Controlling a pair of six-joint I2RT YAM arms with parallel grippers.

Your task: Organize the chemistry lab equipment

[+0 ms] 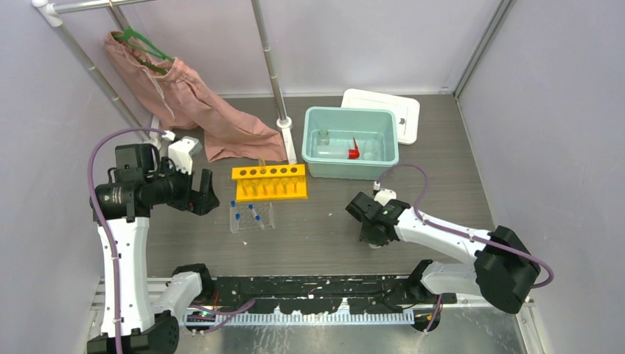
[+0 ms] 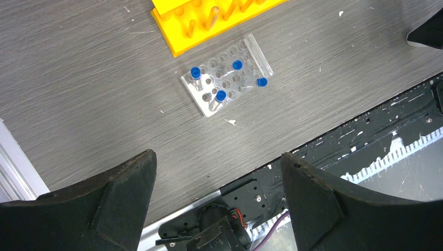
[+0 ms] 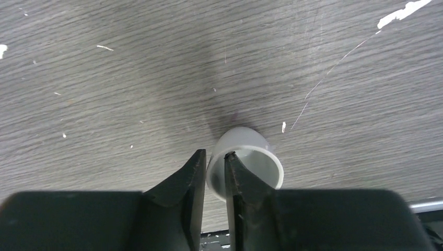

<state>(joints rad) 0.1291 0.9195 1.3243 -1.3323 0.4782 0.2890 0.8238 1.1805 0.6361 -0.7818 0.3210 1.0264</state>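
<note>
Cup [image 3: 252,150] in right end effector [image 3: 214,156]

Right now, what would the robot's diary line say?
right fingers: shut on wall of tiny white cup | left fingers: open, empty, above table | clear well tray: four blue-capped tubes

Robot test cell: grey wood-grain table [image 1: 324,221] boxed in by plain pale walls [image 1: 368,37], left arm [image 1: 125,243] and right arm [image 1: 442,230] bolted to a mounting rail [image 1: 309,284] at 6 o'clock, props laid out: yellow tube rack [image 1: 270,190] near centre, pink garment [image 1: 199,99] at 10 o'clock.
</note>
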